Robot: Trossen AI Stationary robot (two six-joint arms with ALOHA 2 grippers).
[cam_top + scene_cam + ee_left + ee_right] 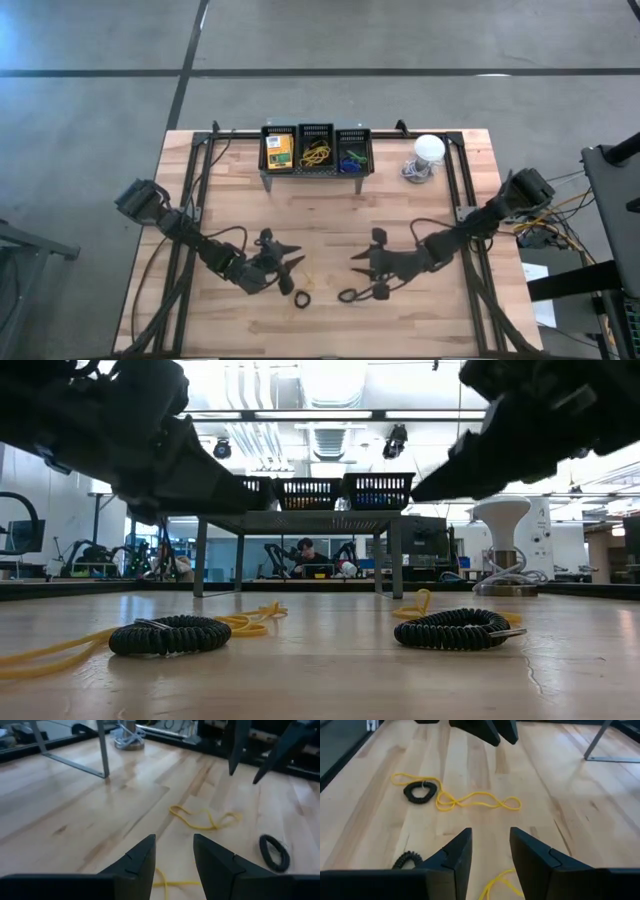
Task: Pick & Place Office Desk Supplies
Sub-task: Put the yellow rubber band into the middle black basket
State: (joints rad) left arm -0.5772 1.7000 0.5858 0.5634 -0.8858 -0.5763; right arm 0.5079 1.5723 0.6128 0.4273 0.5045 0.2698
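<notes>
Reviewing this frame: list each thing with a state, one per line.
left gripper: open, empty, above the table.
right gripper: open, empty, above the table.
black coil rings: two, loose on the table.
yellow rubber bands: loose on the table.
crayon box: in the left bin.
three black bins: on the shelf, each holding items.

Yellow rubber band [479, 800], black coil [420, 791]

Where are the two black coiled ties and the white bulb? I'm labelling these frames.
Left black coil [170, 635]: low view, coil's front.
Right black coil [455, 628]: low view, coil's front.
White bulb [429, 148]: high view, its dome.
</notes>
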